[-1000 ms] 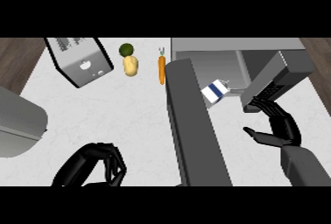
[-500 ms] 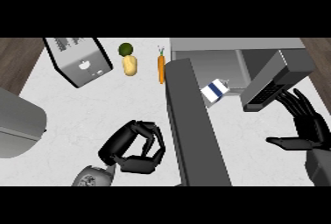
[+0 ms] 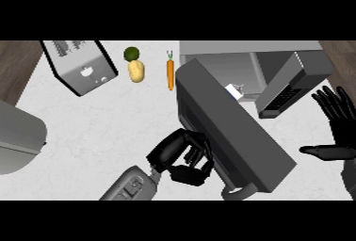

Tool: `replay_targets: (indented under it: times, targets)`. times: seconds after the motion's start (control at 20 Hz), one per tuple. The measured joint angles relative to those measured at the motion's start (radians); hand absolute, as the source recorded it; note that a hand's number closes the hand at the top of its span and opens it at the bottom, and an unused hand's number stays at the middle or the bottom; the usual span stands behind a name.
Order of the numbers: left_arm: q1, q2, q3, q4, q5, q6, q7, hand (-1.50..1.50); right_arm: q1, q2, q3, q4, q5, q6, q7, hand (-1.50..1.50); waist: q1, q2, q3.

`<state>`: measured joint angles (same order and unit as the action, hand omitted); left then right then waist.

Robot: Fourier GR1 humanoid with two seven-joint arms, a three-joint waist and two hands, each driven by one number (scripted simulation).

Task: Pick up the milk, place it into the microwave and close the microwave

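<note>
Fingers (image 3: 195, 153) of left hand (image 3: 171, 151) curled together against microwave door (image 3: 236, 134), holding nothing; right hand (image 3: 339, 123) upright, fingers spread.

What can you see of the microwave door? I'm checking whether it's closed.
The microwave door is a dark grey, flat panel. It stands partly open, slanting across the front of the cavity. The left hand, fingers curled, rests against its outer face. The milk shows inside, just past the door's upper edge.

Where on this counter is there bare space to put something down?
The widest bare stretch of counter lies in front of the toaster, potato and carrot, left of the microwave door. It is crowded along that door, by the left hand.
</note>
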<state>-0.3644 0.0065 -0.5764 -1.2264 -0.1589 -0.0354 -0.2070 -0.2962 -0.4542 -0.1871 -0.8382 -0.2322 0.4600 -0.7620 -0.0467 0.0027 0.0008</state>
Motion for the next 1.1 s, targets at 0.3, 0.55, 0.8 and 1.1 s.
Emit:
replay_targets:
  times: [0.3,0.55,0.8,1.1]
  targets:
    - [-0.118,0.001,-0.158,0.155,0.134,0.097,0.040,-1.50,-0.032,-0.020,0.017,-0.095,-0.075,0.059,0.089,-1.50,-0.034,0.006,-0.002]
    - [-0.199,0.001,-0.255,0.199,0.262,0.186,0.058,-1.50,-0.075,-0.040,0.033,-0.156,-0.133,0.108,0.160,-1.50,-0.078,0.016,-0.003]
    - [-0.273,-0.002,-0.272,0.201,0.388,0.250,0.012,1.50,-0.126,-0.032,0.061,-0.218,-0.182,0.140,0.224,-1.50,-0.127,0.028,-0.005]
    - [-0.366,-0.004,-0.260,0.223,0.510,0.300,-0.041,1.50,-0.169,-0.041,0.082,-0.282,-0.237,0.179,0.291,-1.50,-0.190,0.040,-0.005]
